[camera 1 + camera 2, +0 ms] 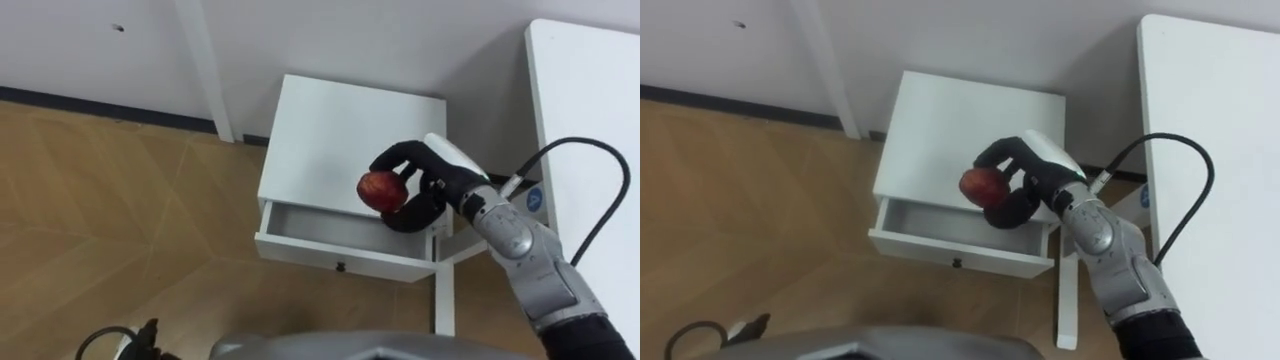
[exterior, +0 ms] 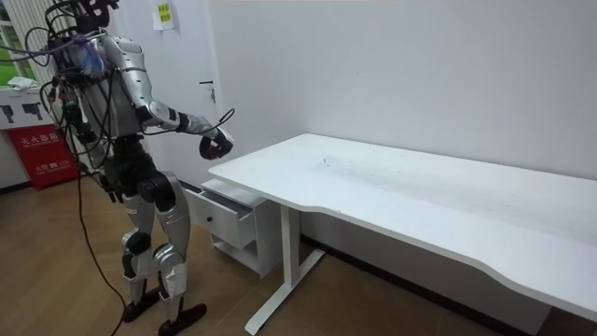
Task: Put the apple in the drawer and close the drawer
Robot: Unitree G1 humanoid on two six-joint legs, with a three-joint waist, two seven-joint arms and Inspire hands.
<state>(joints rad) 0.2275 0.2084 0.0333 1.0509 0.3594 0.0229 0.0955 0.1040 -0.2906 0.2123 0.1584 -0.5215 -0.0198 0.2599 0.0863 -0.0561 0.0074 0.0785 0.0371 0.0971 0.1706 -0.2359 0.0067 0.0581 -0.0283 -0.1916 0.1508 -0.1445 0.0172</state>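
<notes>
A red apple (image 1: 381,190) is held in my right hand (image 1: 425,180), whose dark fingers and thumb curl round it. The hand hangs above the right part of the open white drawer (image 1: 340,240) of a small white cabinet (image 1: 345,135). The drawer is pulled out towards me and its inside looks bare. In the right eye view the apple (image 1: 982,185) in the right hand (image 1: 1025,180) sits over the open drawer (image 1: 955,235). In the room view I stand in front of the cabinet (image 2: 229,219) with my right hand (image 2: 216,145) stretched out above it.
A large white desk (image 1: 585,130) stands to the right of the cabinet, its edge close to my right forearm, and a white desk leg (image 1: 444,300) drops beside the drawer's right end. A white wall runs behind. Wooden floor (image 1: 110,200) lies to the left.
</notes>
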